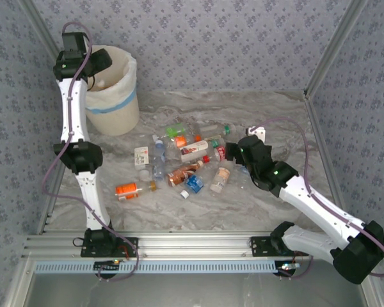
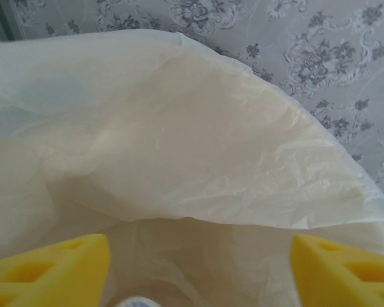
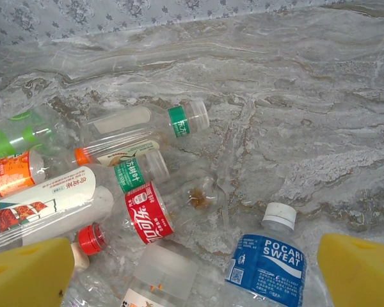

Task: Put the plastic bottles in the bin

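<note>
Bottles lie heaped mid-tabletop, right of the bin in the far left corner. My left tool hangs over the bin's white liner, pads spread wide, empty. Something clear sits low inside; I can't tell what. Right tool gapes above the Pocari bottle and a red-labelled one.

The plastic bottles crowd the middle of the table, touching one another; its near strip lies bare.

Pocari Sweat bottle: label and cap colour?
Pocari Sweat bottle: blue label, white lettering, white cap. Best in the right wrist view.
</note>
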Tool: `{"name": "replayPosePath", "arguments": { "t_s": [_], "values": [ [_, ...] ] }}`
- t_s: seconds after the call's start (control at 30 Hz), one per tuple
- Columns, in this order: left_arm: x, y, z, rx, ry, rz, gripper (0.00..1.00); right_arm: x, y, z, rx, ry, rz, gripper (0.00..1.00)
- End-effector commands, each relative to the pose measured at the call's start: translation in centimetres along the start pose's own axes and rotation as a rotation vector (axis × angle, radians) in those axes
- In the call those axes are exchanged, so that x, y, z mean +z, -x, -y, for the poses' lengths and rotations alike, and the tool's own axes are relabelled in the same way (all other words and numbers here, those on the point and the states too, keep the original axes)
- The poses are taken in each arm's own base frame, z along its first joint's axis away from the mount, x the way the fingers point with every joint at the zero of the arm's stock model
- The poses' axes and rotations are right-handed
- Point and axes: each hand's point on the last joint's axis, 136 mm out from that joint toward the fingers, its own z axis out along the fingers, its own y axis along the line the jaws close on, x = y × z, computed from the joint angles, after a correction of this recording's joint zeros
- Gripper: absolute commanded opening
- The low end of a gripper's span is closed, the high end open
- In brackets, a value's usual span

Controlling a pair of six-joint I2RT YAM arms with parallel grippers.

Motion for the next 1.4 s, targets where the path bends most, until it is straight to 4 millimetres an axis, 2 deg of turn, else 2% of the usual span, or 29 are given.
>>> {"name": "replayPosePath", "arguments": {
  "t_s": [0.0, 0.13, 0.37, 0.57, 0.67, 0.83, 1.07, 1.23, 1.37],
  "values": [
    [-4.8, 3.1, 2.2, 0.003, -0.089, 0.084, 0.88, -0.5, 0.8, 0.7, 0.017, -0.034, 0.017, 1.00],
    [-7.4, 3.3, 3.8, -0.001, -0.161, 0.078, 0.98, -0.3, -0.8, 1.9, 0.035, -0.044, -0.049, 1.00],
    [-12.7, 3.3, 7.4, 0.075, -0.247, 0.106, 1.00, -0.2, -7.1, 6.4, 0.094, -0.129, -0.332, 1.00],
    [-16.5, 1.1, 11.7, 0.159, -0.363, 0.127, 0.99, 0.1, -11.8, 7.2, 0.257, -0.169, -0.485, 0.99],
    [-18.2, 0.0, 12.7, 0.134, -0.431, 0.172, 0.99, 0.9, -13.7, 6.6, 0.312, -0.152, -0.541, 0.98],
    [-19.5, -3.1, 12.2, 0.006, -0.534, 0.180, 0.99, 2.6, -14.6, 4.8, 0.343, -0.068, -0.560, 0.96],
    [-22.7, -8.3, 11.2, -0.104, -0.625, 0.099, 0.99, 4.7, -15.7, 4.2, 0.334, -0.049, -0.558, 0.88],
    [-23.4, -11.8, 9.5, -0.114, -0.585, 0.017, 0.99, 5.8, -16.9, 4.6, 0.323, -0.085, -0.578, 0.84],
    [-23.7, -14.1, 9.0, -0.109, -0.591, -0.038, 1.00, 6.5, -18.0, 5.0, 0.314, -0.113, -0.588, 0.82]
  ]
}}
